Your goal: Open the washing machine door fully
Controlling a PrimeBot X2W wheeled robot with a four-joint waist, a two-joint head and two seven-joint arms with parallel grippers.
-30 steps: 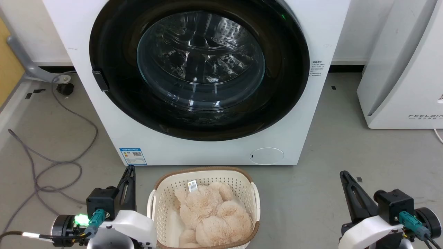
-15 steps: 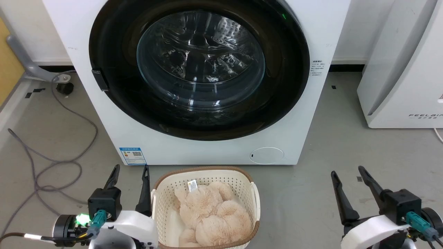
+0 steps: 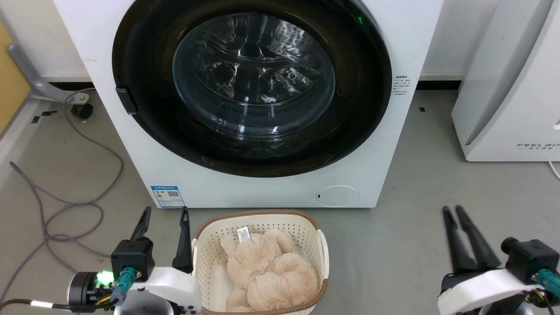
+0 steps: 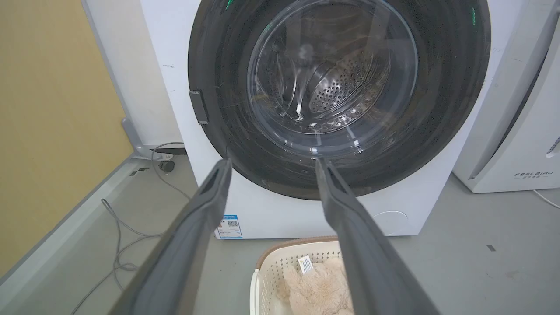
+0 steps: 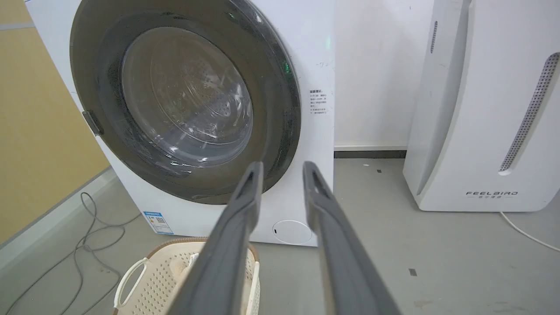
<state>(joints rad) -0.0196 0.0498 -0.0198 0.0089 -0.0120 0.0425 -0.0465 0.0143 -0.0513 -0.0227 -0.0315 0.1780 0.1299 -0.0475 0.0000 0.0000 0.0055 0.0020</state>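
The washing machine (image 3: 245, 192) stands white and boxy ahead of me. Its door (image 3: 144, 144), a glossy black disc with a clear glass bowl, lies flat against the front. The small black handle tab (image 3: 126, 100) sits on the disc's left edge. My left gripper (image 3: 165, 212) is open and empty, low on the left and well short of the door. My right gripper (image 3: 453, 211) hovers low on the right, fingers narrowly apart and holding nothing. In the left wrist view the left gripper (image 4: 271, 162) frames the door's lower part (image 4: 437, 109). In the right wrist view the right gripper (image 5: 282, 166) points at the door's right edge (image 5: 280, 109).
A cream laundry basket (image 3: 201, 245) holding a beige plush toy (image 3: 271, 271) sits on the floor between my arms, just before the machine. A white FEELBIRD appliance (image 3: 512, 87) stands to the right. Grey cables (image 3: 87, 144) trail over the floor on the left.
Both grippers opened after the first frame. Since then the right arm has shifted right and its fingers now stand closer together. The door has not moved.
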